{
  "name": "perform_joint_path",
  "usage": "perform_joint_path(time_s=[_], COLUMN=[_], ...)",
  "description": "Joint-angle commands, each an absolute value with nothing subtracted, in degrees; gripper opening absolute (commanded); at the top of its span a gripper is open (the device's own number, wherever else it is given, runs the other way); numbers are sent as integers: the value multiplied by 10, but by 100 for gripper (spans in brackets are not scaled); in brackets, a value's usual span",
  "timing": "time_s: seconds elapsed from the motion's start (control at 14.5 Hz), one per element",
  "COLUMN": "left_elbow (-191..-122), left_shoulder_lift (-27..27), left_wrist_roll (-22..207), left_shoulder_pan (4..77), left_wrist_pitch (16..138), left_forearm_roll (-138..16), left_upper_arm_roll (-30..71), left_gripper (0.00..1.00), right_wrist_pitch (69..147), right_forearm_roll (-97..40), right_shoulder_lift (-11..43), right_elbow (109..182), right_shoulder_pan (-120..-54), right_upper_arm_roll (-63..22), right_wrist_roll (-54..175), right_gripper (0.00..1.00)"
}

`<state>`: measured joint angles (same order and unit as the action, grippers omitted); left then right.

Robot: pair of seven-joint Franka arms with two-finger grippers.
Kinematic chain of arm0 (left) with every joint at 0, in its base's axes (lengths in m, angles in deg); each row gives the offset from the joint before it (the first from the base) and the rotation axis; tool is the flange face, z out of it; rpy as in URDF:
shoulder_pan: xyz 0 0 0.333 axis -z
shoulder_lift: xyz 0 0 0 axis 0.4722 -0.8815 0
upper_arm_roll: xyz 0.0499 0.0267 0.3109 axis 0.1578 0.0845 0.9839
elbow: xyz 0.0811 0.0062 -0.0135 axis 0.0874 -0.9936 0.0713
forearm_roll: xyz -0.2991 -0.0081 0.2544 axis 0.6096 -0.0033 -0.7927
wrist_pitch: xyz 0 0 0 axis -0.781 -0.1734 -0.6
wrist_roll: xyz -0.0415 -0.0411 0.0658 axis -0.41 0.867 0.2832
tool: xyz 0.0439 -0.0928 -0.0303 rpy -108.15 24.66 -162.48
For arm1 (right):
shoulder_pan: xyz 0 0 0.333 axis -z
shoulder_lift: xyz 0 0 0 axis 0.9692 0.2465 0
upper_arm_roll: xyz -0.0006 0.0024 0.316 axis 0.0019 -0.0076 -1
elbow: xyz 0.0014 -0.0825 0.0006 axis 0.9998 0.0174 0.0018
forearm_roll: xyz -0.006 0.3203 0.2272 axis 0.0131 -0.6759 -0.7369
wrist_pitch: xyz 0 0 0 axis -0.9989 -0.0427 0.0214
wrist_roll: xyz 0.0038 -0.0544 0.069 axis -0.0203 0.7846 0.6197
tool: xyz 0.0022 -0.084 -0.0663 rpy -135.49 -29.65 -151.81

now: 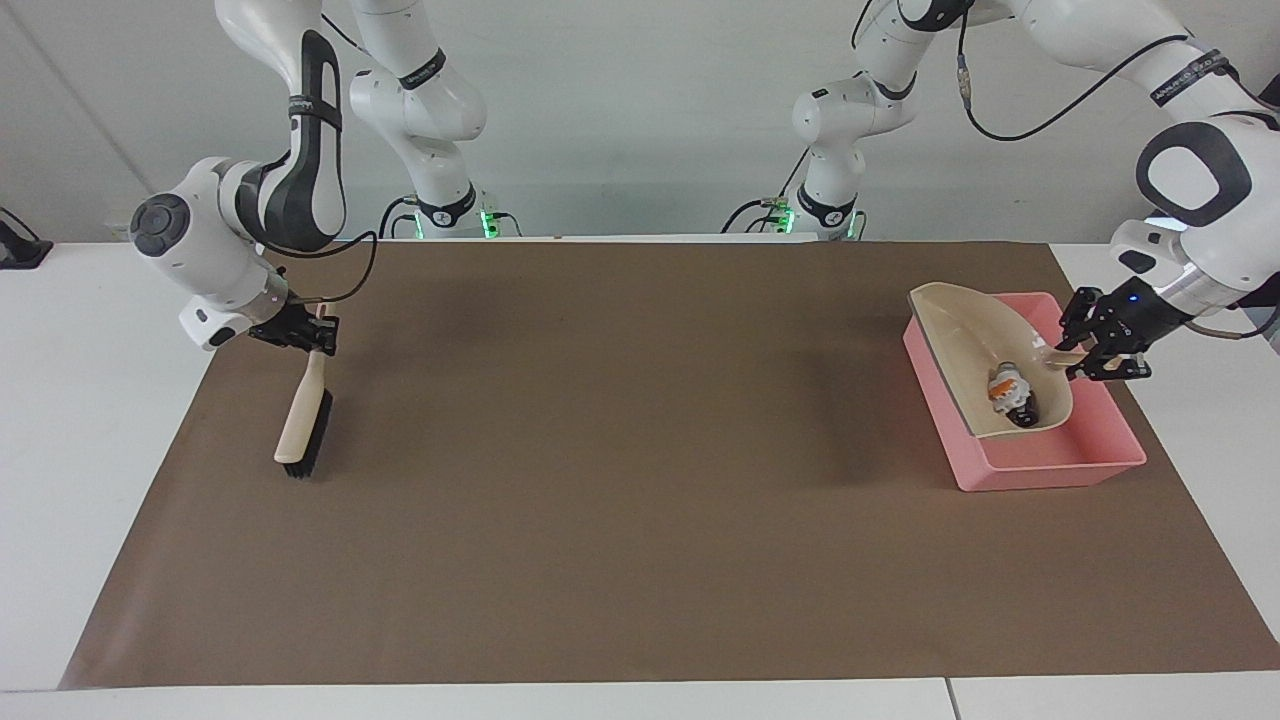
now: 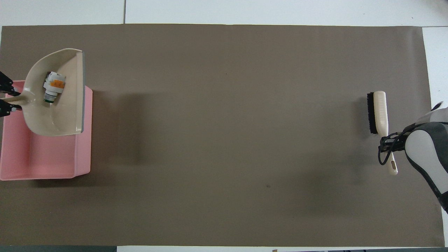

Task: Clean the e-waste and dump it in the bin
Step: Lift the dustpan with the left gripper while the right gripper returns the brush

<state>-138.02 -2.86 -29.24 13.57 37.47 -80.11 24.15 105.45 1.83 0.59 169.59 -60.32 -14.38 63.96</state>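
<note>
My left gripper (image 1: 1096,349) is shut on the handle of the beige dustpan (image 1: 968,345) and holds it tilted over the pink bin (image 1: 1060,462). The e-waste lies in the pan's low rounded end: the white piece (image 1: 1003,385) and the dark chip (image 1: 1023,414) beside it. In the overhead view the dustpan (image 2: 68,108) covers the bin's (image 2: 45,164) end farther from the robots. The white piece (image 2: 52,87) shows there and the chip is mostly hidden. My right gripper (image 1: 308,336) is shut on the handle of the brush (image 1: 302,432), bristle end down, low over the mat.
A brown mat (image 1: 640,500) covers most of the white table (image 1: 90,420). The brush (image 2: 379,112) hangs near the mat's edge at the right arm's end. The bin stands at the mat's edge at the left arm's end.
</note>
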Motion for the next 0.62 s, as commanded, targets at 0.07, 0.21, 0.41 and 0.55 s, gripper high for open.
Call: perform_joint_path(time_s=[0.07,0.21,0.41,0.55], left_elbow=[-1354,-1354,-1356,-1362], left_shoulder_lift=[-41,-41,-38,-38], left_wrist_roll=[-301,-302,-303,-301], left_shoulder_pan=[134,132,127,132], left_wrist_pitch=[382,410,479,499], left_forearm_roll=[-883,-918,-981,-1026], left_upper_arm_roll=[277,293,301,301], left_gripper=[0,0,0,0], right_wrist_pitch=[1084,1089,1096,1104], right_forearm_roll=[26,26,26,26], right_shoulder_lift=[-29,-30,-35,-36], right_elbow=[1745,1750,1763,1769], right_shoulder_pan=[-594,-590,-589,-590], right_upper_arm_roll=[-151,-151,-151,-151], right_wrist_roll=[644,644,645,645], right_gripper=[0,1,1,4])
